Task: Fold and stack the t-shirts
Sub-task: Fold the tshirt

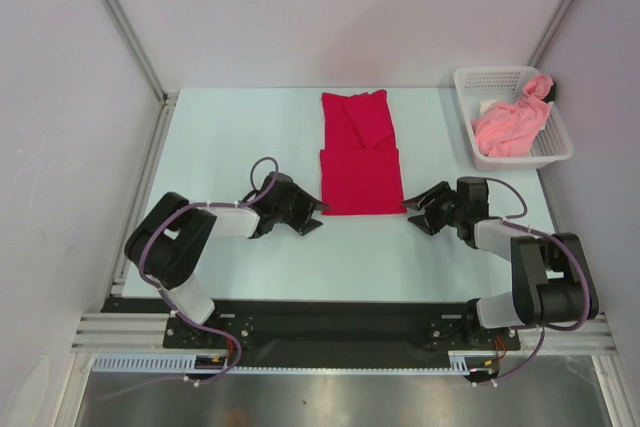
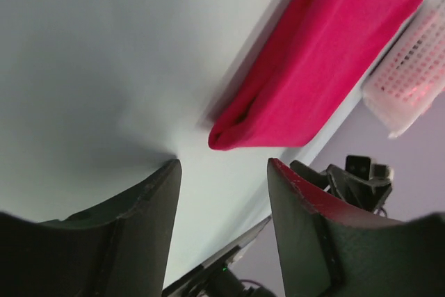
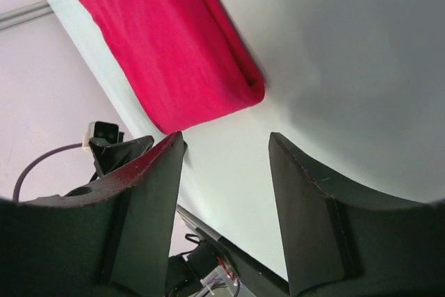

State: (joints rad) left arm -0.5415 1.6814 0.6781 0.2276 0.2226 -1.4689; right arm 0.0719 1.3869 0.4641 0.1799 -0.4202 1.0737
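Top external view: left gripper and right gripper flank the folded red t-shirt, jaws apart, empty.

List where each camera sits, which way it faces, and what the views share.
Top external: above and behind the arms, looking down on them, the table, red t-shirt, basket.
Left wrist: on the left arm, looking past open left claw at the shirt's near-left corner.
Right wrist: likewise, open right claw, near-right corner.
Shared: all show that shirt.
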